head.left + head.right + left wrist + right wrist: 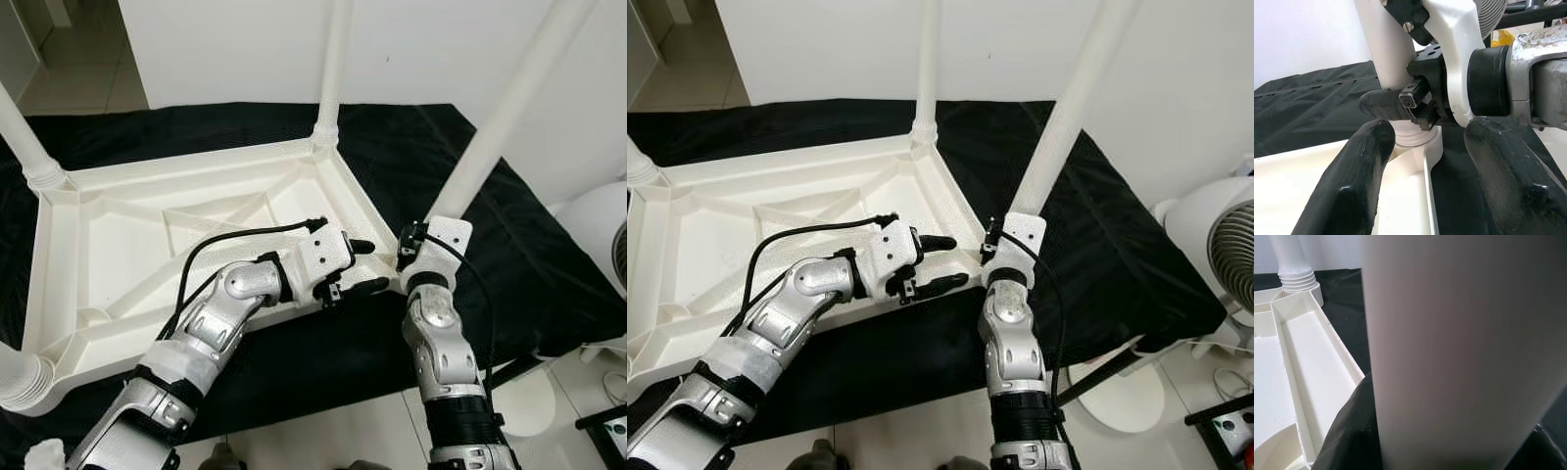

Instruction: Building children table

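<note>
Head stereo pair: high, looks forward and down on upturned white plastic table top (147, 230) lying on black cloth (509, 245); both eyes share this, right eye shifted sideways. Left wrist cam: close, faces along own fingers toward near-corner white plastic leg (1383, 49). Right wrist cam: very close against same leg (1459, 352).

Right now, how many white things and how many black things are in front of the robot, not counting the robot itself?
White table top: 1
White legs: 4
White fan: 1
Black cloth: 1
Total: 7
</note>
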`<state>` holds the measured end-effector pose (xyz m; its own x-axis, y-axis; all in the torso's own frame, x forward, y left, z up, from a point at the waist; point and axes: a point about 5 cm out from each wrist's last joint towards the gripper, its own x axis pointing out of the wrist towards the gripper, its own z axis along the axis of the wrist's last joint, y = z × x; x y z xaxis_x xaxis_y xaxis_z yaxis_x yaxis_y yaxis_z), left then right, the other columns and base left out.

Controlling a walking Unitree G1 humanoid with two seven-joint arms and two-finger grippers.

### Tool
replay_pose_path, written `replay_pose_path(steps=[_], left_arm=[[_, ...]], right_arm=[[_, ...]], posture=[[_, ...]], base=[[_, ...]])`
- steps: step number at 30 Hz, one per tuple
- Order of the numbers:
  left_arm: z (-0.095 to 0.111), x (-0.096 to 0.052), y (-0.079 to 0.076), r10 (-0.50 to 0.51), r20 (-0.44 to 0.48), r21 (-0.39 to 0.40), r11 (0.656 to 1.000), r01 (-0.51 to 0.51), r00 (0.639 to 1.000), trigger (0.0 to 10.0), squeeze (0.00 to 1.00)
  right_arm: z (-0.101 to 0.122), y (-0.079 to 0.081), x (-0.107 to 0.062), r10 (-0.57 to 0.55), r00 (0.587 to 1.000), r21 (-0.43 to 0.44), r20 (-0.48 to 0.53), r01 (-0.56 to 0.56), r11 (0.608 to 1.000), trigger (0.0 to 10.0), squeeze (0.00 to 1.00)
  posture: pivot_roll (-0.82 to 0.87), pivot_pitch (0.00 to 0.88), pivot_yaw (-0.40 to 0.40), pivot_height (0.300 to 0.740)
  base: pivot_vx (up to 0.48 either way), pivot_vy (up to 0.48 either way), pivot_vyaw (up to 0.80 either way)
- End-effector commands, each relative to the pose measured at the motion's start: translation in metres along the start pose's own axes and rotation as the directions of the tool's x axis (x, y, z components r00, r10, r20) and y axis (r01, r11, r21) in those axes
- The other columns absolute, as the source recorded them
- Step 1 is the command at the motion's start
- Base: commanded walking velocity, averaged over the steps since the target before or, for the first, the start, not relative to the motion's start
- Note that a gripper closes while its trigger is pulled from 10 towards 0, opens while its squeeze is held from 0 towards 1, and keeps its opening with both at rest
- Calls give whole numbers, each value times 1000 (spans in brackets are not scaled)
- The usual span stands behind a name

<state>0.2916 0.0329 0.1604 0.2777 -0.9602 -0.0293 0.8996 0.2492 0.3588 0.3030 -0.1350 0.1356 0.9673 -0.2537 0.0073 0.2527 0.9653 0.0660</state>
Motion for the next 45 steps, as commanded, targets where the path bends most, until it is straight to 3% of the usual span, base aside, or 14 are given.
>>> replay_pose_path(steps=[1, 5, 6, 7, 13, 18, 19, 20, 25, 28, 34, 35, 40, 45], left_arm=[[-1, 0, -5, -49, -5, 9, 999, 49, 999, 10000, 0], [-1, 0, -5, -50, -6, 9, 999, 50, 999, 10000, 0], [-1, 0, -5, -48, -6, 10, 999, 48, 999, 10000, 0], [-1, -1, -5, -46, -6, 9, 999, 46, 999, 10000, 0], [-1, -1, -4, -44, -6, 10, 999, 44, 999, 10000, 0], [-1, -3, -4, -41, -8, 9, 999, 41, 999, 10000, 0], [-1, -3, -4, -41, -8, 9, 999, 41, 999, 10000, 0], [-1, -4, -5, -43, -8, 9, 999, 44, 999, 10000, 0], [-1, -4, -5, -48, -8, 10, 999, 48, 999, 10000, 0], [-1, -5, -3, -49, -13, 10, 999, 49, 999, 10000, 0], [-1, -6, -3, -50, -14, 11, 999, 50, 999, 10000, 0], [-1, -6, -2, -49, -15, 12, 999, 49, 999, 10000, 0], [-1, -6, -1, -47, -18, 15, 999, 47, 999, 10000, 0], [-1, -7, 0, -41, -20, 16, 999, 41, 999, 10000, 0]], right_arm=[[-11, 11, -8, 39, 997, 47, -66, -36, 998, 10000, 0], [-10, 9, -7, 42, 997, 47, -62, -39, 998, 10000, 0], [-9, 9, -8, 38, 997, 50, -61, -35, 998, 10000, 604], [-8, 8, -9, 39, 998, 55, -55, -36, 998, 10000, 1000], [-6, 7, -11, 38, 998, 61, -41, -35, 997, 10000, 1000], [-5, -11, -20, 142, 990, 68, -7, -141, 988, 10000, 1000], [-6, -17, -24, 184, 983, 48, -3, -184, 982, 10000, 145], [-8, -23, -27, 219, 976, 35, -3, -219, 975, 10000, 0], [-11, -33, -32, 282, 959, 5, -9, -282, 960, 10000, 0], [-19, -51, -38, 385, 922, -75, -45, -387, 919, 10000, 0], [-19, -58, -40, 413, 909, -86, -53, -416, 905, 10000, 0], [-19, -70, -34, 421, 905, -112, -60, -426, 898, 10000, 0], [-15, -89, -22, 459, 886, -158, -66, -463, 872, 10000, 0], [-12, -84, -20, 492, 869, -154, -50, -494, 856, 10000, 0]], posture=[[3, 0, -64, 740], [6, 0, -67, 740], [8, 0, -66, 740], [9, 0, -67, 740], [9, 0, -67, 740], [2, 0, -64, 740], [0, 0, -63, 740], [-3, 0, -61, 740], [-5, 0, -59, 740], [-9, 0, -52, 740], [-10, 0, -51, 740], [-9, 0, -41, 740], [0, 1, -42, 740], [8, 3, -44, 740]], base=[[0, 0, 0], [0, 0, 0], [0, 0, 0], [0, 0, 0], [0, 0, 0], [0, 0, 0], [0, 0, 0], [0, 0, 0], [0, 0, 0], [0, 0, 0], [0, 0, 0], [0, 0, 0], [0, 0, 0], [0, 0, 0]])
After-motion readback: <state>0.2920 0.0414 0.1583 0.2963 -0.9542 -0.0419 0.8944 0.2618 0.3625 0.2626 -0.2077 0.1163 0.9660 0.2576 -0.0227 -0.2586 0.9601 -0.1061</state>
